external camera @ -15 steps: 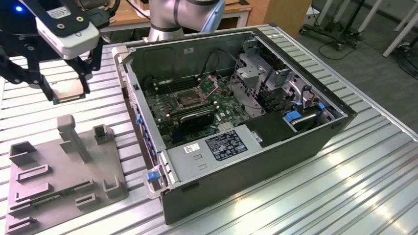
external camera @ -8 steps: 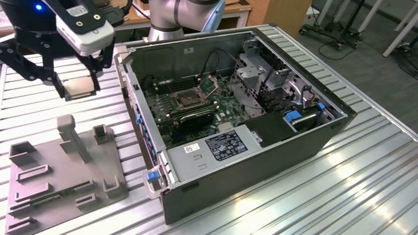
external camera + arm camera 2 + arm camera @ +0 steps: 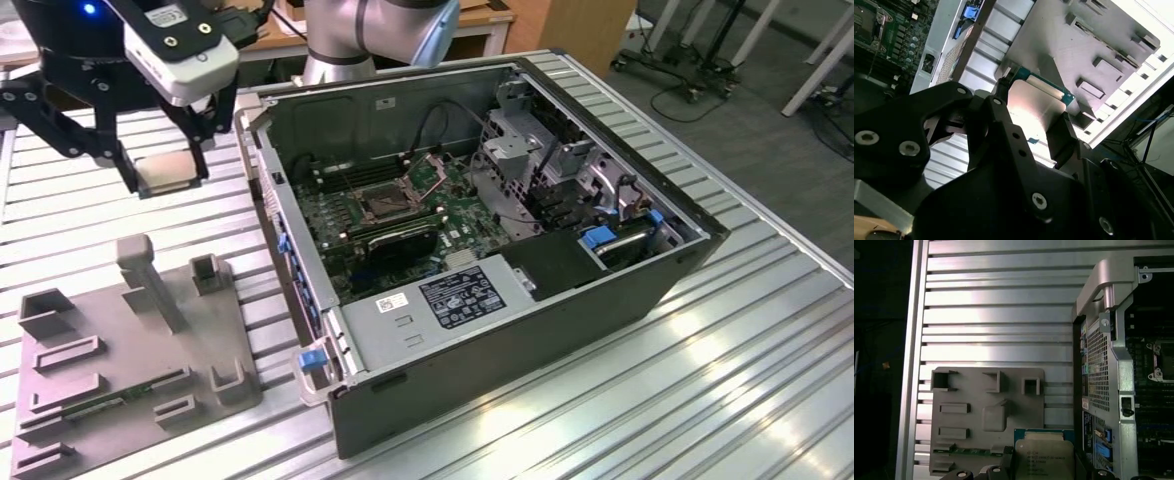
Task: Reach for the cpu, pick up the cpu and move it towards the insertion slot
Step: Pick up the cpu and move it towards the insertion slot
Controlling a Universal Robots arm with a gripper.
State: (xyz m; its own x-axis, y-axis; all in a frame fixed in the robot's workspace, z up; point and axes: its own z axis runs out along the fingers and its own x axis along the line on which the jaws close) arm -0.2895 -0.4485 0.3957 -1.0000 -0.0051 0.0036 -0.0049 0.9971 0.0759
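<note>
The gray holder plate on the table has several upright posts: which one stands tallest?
On the holder plate, the slanted post at the end nearest the gripper stands tallest. It rises well above the stubby blocks around it.

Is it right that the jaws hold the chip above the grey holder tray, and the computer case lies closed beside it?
Not quite. The case is open, not closed: the exterior view shows its side panel off, with the green board and the socket exposed. The rest holds: the gripper grips the chip between its jaws, and the first wrist view shows the chip above the grey holder tray.
</note>
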